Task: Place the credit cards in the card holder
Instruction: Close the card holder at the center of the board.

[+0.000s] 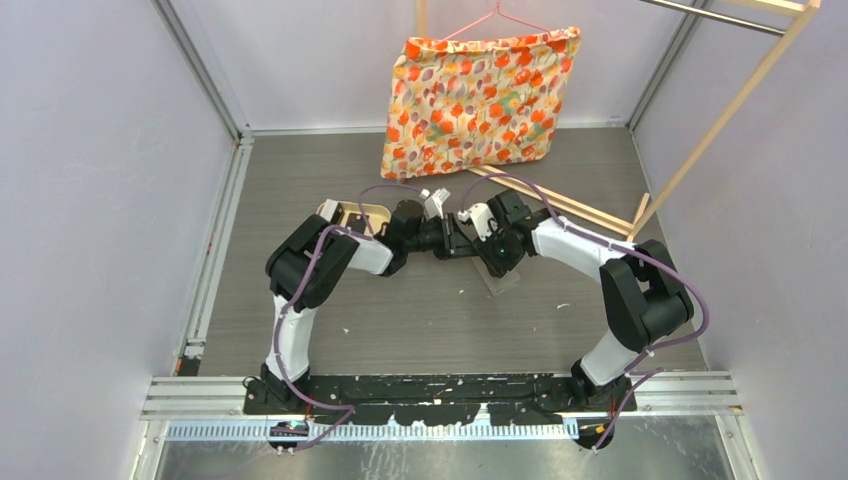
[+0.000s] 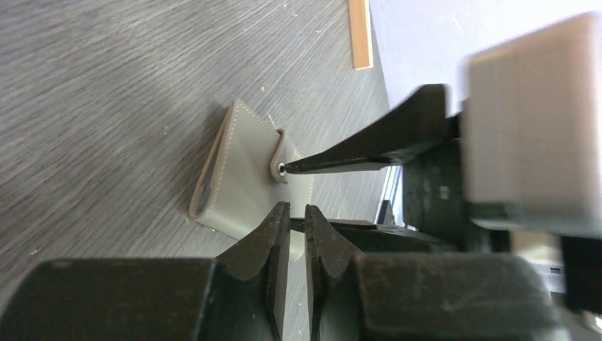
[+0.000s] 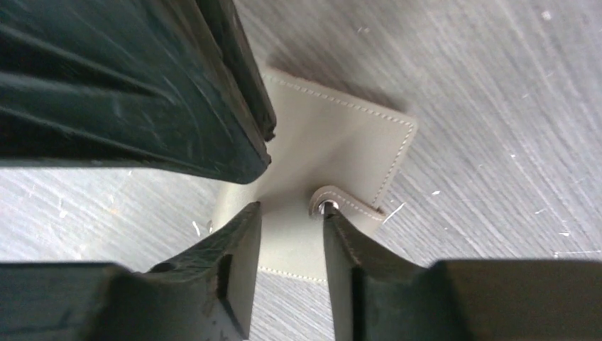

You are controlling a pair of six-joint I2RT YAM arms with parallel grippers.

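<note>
The card holder (image 3: 334,135) was found lying flat near the middle of the table (image 1: 420,320), under the two meeting arms and partly hidden by them in the overhead view. It was folded shut: grey, roughly square, stitched along its edges, with a small tab (image 3: 348,204) bearing a metal snap wrapped over one side. The right gripper (image 3: 289,217) was held over it with its fingers clearly parted, one finger touching the snap and nothing clasped. The left gripper (image 2: 297,217) was set just beside it, its fingers barely parted by a thin slit, with nothing seen between them. The tabletop was dark grey with a streaked wood grain, and bare surface was left around the holder on every side. A tan tray (image 1: 350,212) was placed to the left, behind the left arm. A flowered orange cushion (image 1: 475,100) was hung at the far wall, a wooden frame (image 1: 720,110) was leaned at the far right, and pale walls (image 1: 90,200) enclosed the space.
</note>
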